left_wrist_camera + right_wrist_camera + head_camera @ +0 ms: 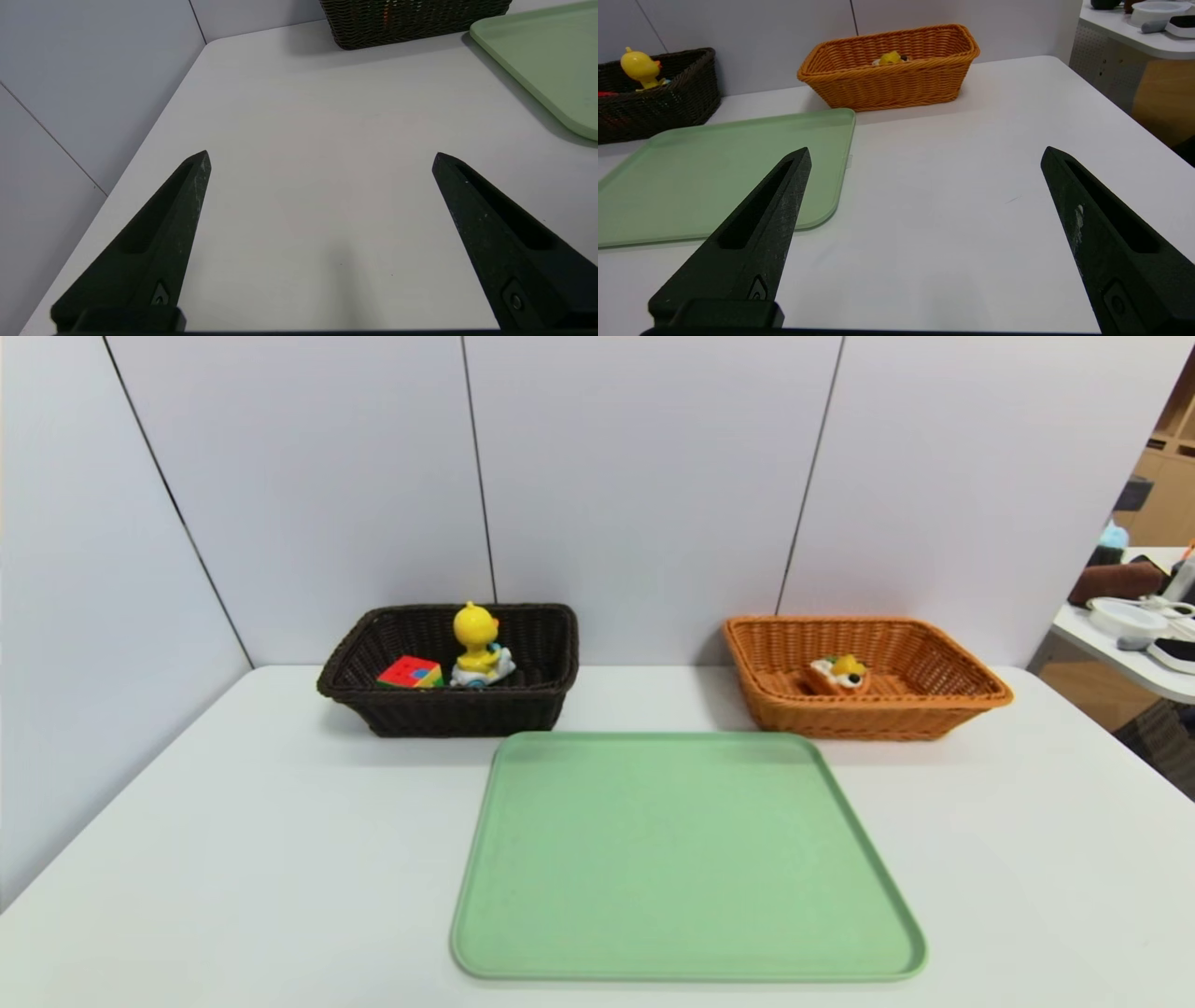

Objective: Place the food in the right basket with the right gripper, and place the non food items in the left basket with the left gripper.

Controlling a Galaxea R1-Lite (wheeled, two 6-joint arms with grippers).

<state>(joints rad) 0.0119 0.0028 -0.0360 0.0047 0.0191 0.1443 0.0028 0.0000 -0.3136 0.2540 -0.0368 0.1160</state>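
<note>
1. My left gripper [320, 158] hangs low over the bare white table [233, 859] on my left side. Its fingers are spread wide with nothing between them. Ahead of it I see the corner of the dark brown wicker basket [411, 18] and an edge of the green tray [542, 60].

2. My right gripper [924, 156] sits over the table on my right side, near the tray's right edge. Its fingers are also wide apart and empty, with only tabletop between the two black tips.

3. The food, a small brown toy pastry [838, 674] with white cream and yellow fruit on top, lies inside the light orange wicker basket [952, 695] on the right, toward its left half. From my right wrist I see just its top [891, 58] above the rim.

4. The non food items are both in the dark basket on the left. The yellow duck on its white scooter [478, 649] stands upright near the middle, and the multicoloured puzzle cube [411, 672] sits just beside it on the left.

5. The green tray [681, 859] lies in the middle, in front of both baskets, and nothing rests on it.

6. My judgement is that the sorting is done. Each thing lies in the basket the task assigns it, and I see nothing loose on the table or tray.

7. As I read it, all that remains is to keep both arms clear of the baskets and park them. I see no item that calls for another grasp.
</note>
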